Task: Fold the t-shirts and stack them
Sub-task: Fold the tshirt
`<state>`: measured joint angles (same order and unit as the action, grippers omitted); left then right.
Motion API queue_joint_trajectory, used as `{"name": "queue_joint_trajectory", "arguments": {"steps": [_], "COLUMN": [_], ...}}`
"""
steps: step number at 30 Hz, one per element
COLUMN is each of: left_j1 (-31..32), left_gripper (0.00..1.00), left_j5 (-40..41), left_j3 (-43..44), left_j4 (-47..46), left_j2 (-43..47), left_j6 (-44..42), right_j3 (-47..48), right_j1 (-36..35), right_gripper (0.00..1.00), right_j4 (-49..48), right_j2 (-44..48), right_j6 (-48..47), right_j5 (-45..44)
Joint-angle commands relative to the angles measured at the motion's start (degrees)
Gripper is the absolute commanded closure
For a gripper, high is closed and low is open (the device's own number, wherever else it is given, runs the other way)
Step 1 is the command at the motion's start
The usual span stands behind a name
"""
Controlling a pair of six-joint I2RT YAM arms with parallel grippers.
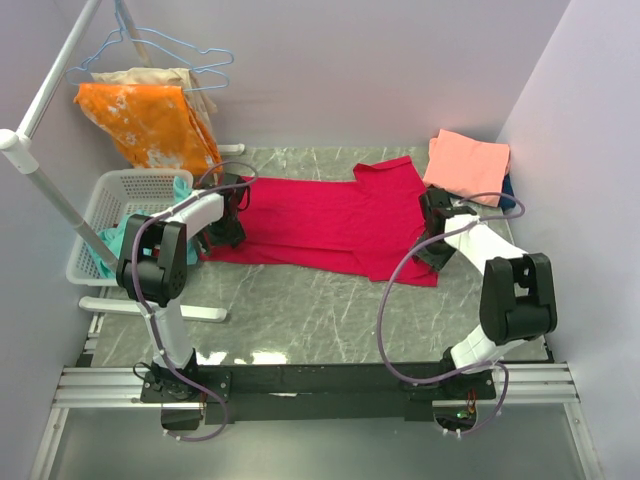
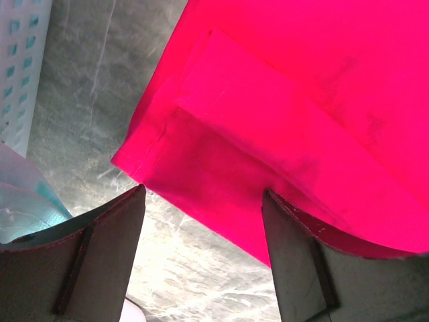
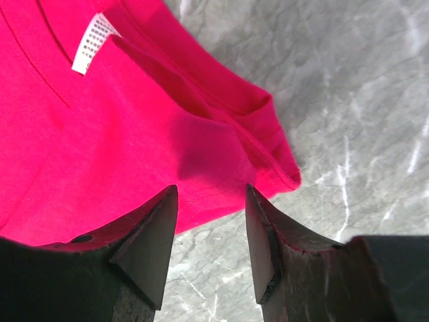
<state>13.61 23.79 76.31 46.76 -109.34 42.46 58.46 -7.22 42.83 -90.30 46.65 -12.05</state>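
Observation:
The crimson-red t-shirt point(image 1: 320, 220) lies spread flat across the grey marble table, with one sleeve pointing to the back. My left gripper point(image 1: 226, 218) is open over its left end. In the left wrist view the gripper point(image 2: 202, 201) has the shirt's point(image 2: 295, 100) near corner just past its tips. My right gripper point(image 1: 436, 238) is closing at the shirt's right end. In the right wrist view the gripper point(image 3: 209, 196) has the shirt's point(image 3: 134, 134) edge by a sleeve point(image 3: 268, 134) and a white label point(image 3: 90, 43) just past its tips. The salmon-pink t-shirt point(image 1: 467, 165) lies folded at the back right on the dark blue one point(image 1: 509, 190).
A white basket point(image 1: 110, 215) holding teal cloth point(image 1: 112, 240) stands at the left, and it also shows in the left wrist view point(image 2: 20, 74). The orange white-blotched cloth point(image 1: 150, 120) hangs on a rack point(image 1: 40, 170) at the back left. Walls close in on three sides.

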Motion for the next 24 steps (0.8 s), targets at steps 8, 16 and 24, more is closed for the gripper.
{"name": "queue_joint_trajectory", "arguments": {"steps": [8,16,24], "left_j1": [-0.07,-0.07,0.1], "left_gripper": [0.24,0.24,0.24], "left_j5": [4.24,10.04,9.17], "left_j3": [-4.77,-6.7,-4.86], "left_j4": [2.81,6.67,6.94], "left_j2": [1.41,1.67,2.38], "left_j6": [0.17,0.35,-0.53], "right_j3": [5.08,13.52,16.34], "right_j1": [0.1,1.33,5.72], "right_gripper": [0.53,0.57,0.59], "right_j4": [1.99,7.97,12.54], "right_j2": [-10.41,-18.68,-20.18], "right_j6": [-0.25,-1.82,-2.45], "right_j5": [0.11,-6.04,-13.87]}}
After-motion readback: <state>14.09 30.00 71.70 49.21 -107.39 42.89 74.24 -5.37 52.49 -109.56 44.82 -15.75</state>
